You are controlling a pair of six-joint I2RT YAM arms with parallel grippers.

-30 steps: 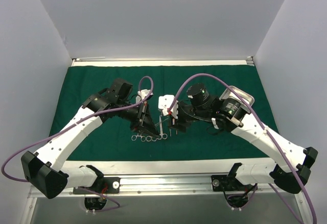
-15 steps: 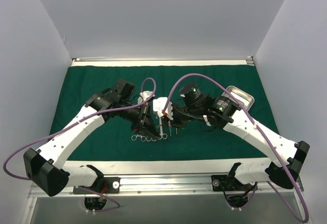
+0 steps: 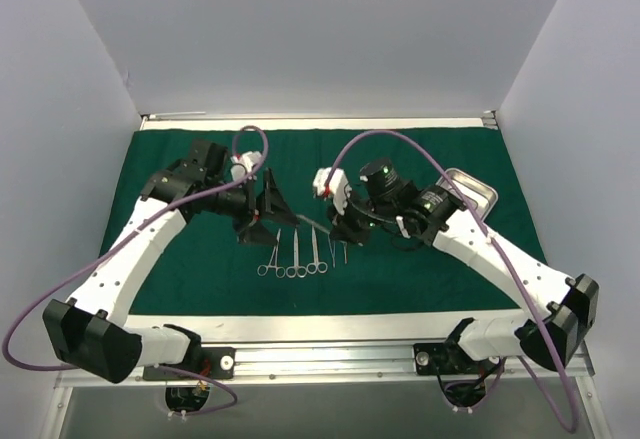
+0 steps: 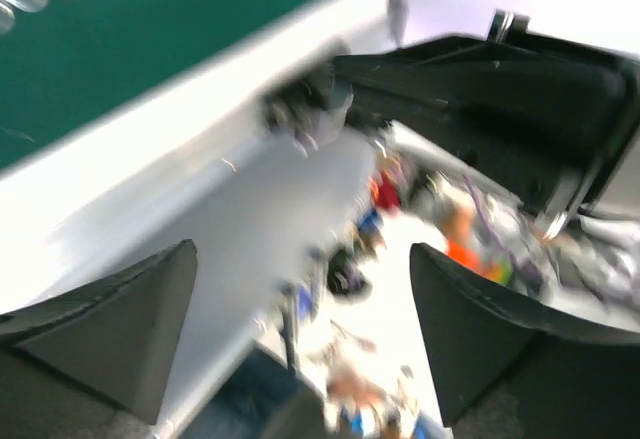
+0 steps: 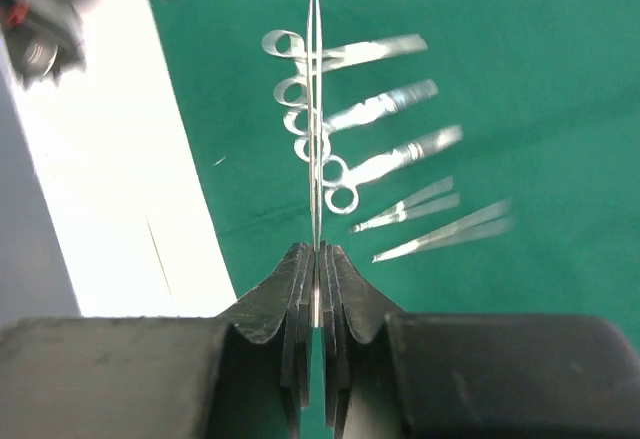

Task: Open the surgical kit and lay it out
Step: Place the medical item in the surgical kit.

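The dark green drape (image 3: 180,259) lies spread flat over the table. Three ring-handled instruments (image 3: 295,257) lie side by side on it near the middle, and show again as the ring-handled instruments (image 5: 350,109) in the right wrist view. Beside them lie two thin pointed tweezers (image 5: 430,217). My right gripper (image 5: 316,251) is shut on a thin silver instrument (image 5: 314,109), seen edge-on and held above the row. In the top view the right gripper (image 3: 343,231) hangs just right of the row. My left gripper (image 3: 266,214) stands wide open and empty, up and left of the instruments. The steel tray (image 3: 472,187) sits at the right.
The left wrist view is blurred; it shows its open fingers (image 4: 110,319), the white table edge (image 4: 180,119) and clutter beyond. White walls close the back and sides. The right arm (image 3: 500,254) crosses the drape beside the tray.
The left gripper opened and drew back up and to the left, away from the instruments. The right gripper shut on the thin instrument and shifted slightly back.
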